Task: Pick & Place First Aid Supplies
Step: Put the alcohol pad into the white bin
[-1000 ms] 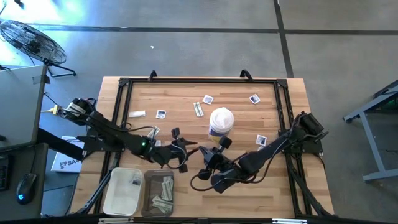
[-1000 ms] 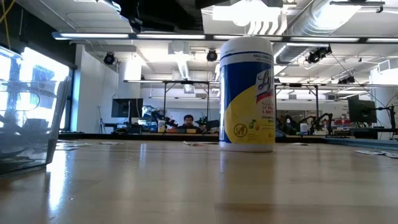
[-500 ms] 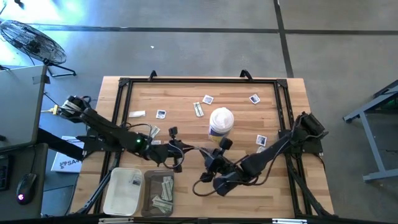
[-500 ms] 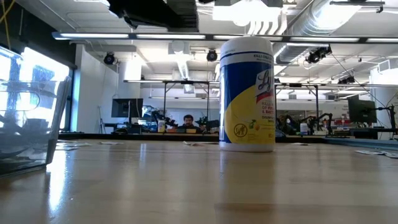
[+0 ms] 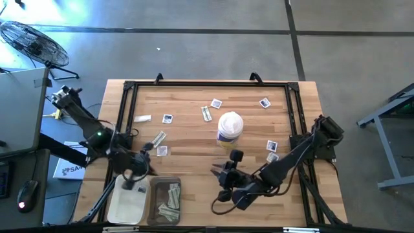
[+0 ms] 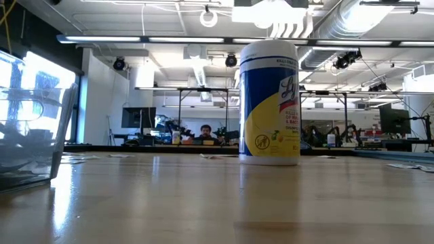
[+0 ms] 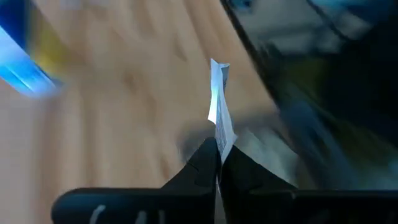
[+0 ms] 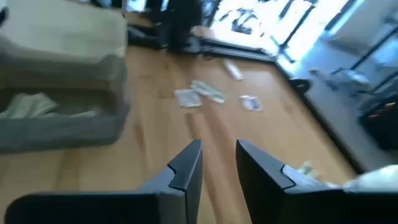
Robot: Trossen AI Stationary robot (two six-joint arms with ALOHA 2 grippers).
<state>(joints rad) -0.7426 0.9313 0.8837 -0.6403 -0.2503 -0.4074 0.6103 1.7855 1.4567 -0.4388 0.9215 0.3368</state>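
L gripper (image 5: 137, 175) pinched on a packet (image 7: 218, 102), nearing white bin (image 5: 116, 206) at table's 7 o'clock; lower before release so it drops flat inside. R gripper (image 8: 217, 163) part open, empty, near table's centre

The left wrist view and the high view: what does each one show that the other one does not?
Only the left wrist view shows the grip itself: the left gripper is shut on a small white packet, which stands up on edge between the fingertips.

Only the high view shows loose packets and the right gripper with nothing in it.

Both show the wooden table and the left gripper.
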